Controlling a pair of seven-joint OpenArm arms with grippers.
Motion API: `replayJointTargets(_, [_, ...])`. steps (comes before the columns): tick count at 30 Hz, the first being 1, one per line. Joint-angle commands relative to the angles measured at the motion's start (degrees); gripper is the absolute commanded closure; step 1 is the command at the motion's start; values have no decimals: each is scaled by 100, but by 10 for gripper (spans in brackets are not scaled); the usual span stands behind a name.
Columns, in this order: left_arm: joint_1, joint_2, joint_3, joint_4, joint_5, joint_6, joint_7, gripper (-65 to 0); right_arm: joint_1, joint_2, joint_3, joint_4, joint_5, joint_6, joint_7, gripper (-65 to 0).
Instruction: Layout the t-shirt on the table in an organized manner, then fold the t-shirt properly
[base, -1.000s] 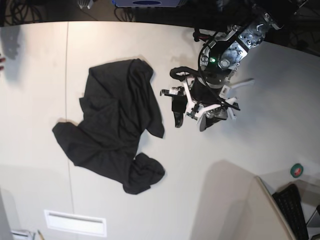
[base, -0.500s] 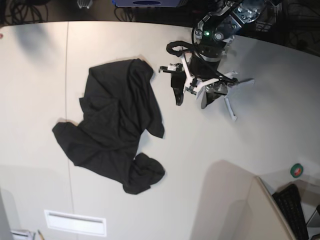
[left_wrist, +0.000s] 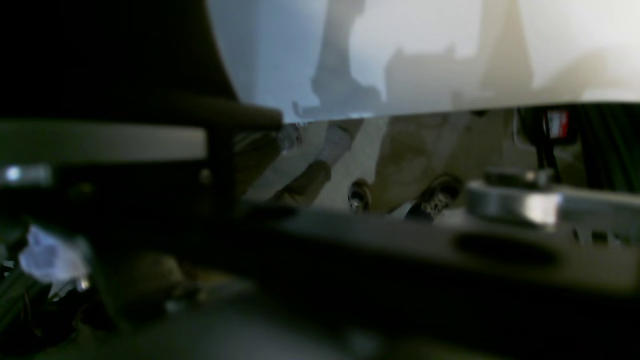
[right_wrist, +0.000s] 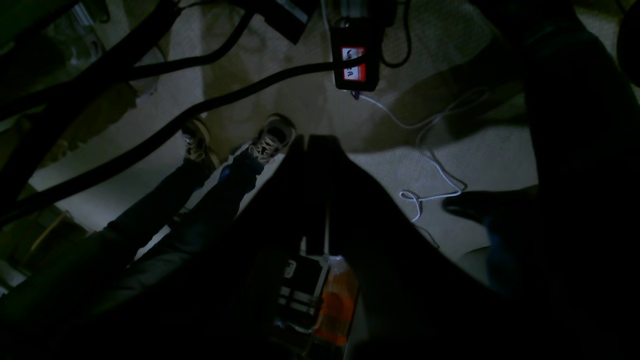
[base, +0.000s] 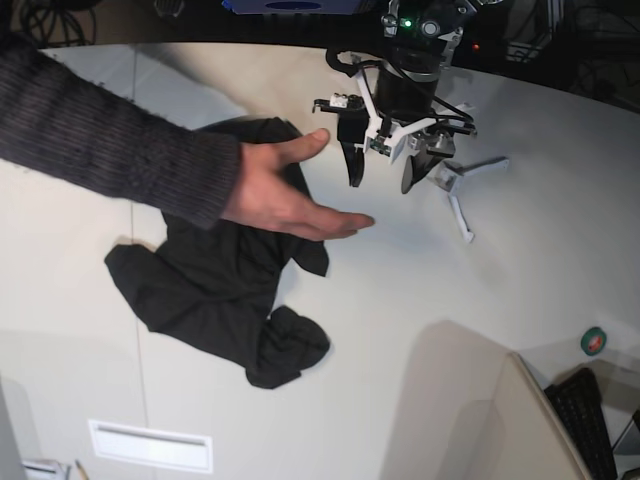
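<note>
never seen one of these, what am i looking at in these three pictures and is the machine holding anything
The overhead picture looks down on a cream table. A crumpled black t-shirt lies on it, and a person's hand in a dark knit sleeve reaches in over the shirt. At the far edge is one robot arm; its left end effector hangs open above the bare table with nothing in it. A small white Y-shaped piece lies beside it. The other two pictures come from cameras on the robot's wrists. Both are dark and mostly show the floor, cables and someone's shoes. The right end effector is shut and empty, off the table.
</note>
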Motion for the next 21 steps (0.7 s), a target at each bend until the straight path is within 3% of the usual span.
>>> replayJointTargets(1, [11, -13, 2, 120, 84, 36, -172, -351, -64, 32, -8, -13, -13, 41, -2, 0])
replayJointTargets(12, [415, -31, 2, 103, 93, 45, -400, -351, -134, 32, -8, 22, -13, 41, 24, 0])
replayJointTargets(16, [626, -163, 28, 94, 462, 45, -796, -351, -134, 32, -8, 22, -13, 41, 24, 0])
replayJointTargets(21, [820, -172, 2, 85, 621, 45, -857, -351, -134, 32, -8, 22, -13, 41, 24, 0])
